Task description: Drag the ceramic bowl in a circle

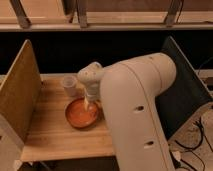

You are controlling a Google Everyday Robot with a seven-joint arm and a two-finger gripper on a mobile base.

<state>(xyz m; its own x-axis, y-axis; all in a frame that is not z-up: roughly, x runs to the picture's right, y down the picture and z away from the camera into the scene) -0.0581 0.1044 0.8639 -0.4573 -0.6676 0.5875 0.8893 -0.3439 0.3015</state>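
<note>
The ceramic bowl [81, 114] is a shallow orange-red bowl with a darker rim. It sits on the wooden table [55, 132] near its middle. My gripper [90, 102] hangs from the big white arm [137, 107] and reaches down into the bowl at its right inner side. A small translucent white cup [69, 85] stands just behind the bowl to the left.
A tan board [19, 92] walls the table's left side. A dark panel [186, 90] stands on the right. A dark gap and a metal rail run behind the table. Cables lie on the floor at the right.
</note>
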